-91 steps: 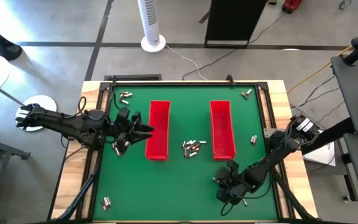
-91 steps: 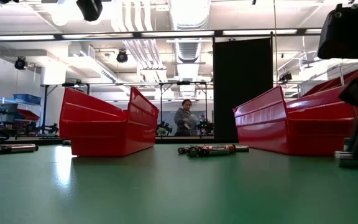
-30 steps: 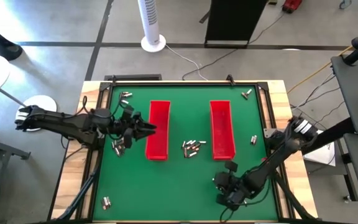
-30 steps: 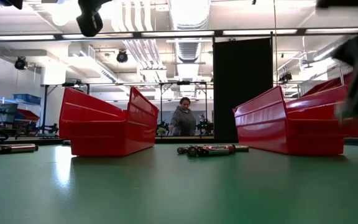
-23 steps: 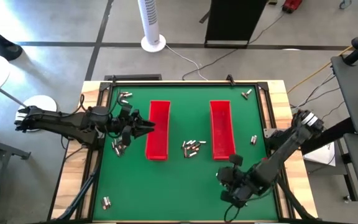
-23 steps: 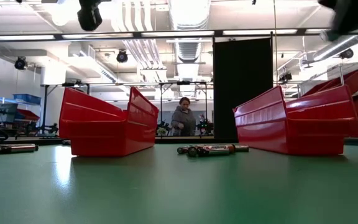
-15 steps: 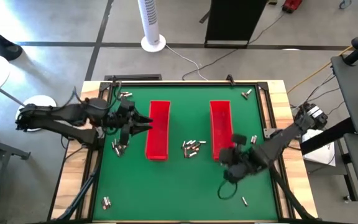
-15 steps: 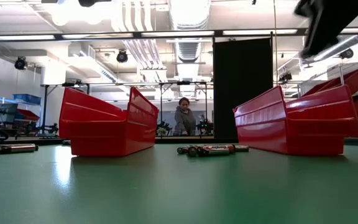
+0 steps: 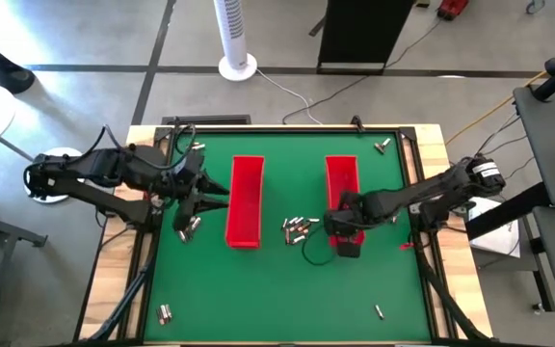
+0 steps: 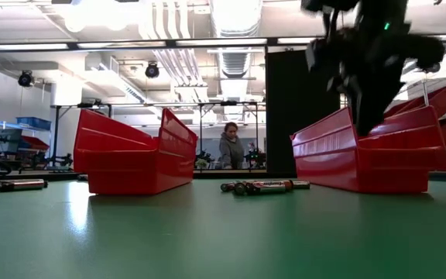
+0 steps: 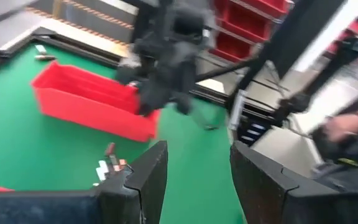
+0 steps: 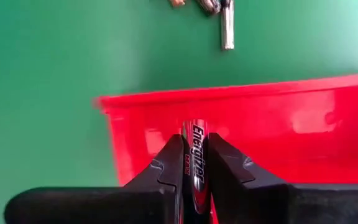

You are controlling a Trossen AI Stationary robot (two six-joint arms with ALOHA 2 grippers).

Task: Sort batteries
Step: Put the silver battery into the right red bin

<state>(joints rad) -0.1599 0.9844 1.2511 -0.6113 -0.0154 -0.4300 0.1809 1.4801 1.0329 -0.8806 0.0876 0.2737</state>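
Red right tray beneath right pincer gripping a battery; left pincer open.

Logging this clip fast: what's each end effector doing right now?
Left end effector: open, empty, beside the left red tray.
Right end effector: shut on a battery above the right red tray.

White tower fan on floor beyond table; person standing in background.
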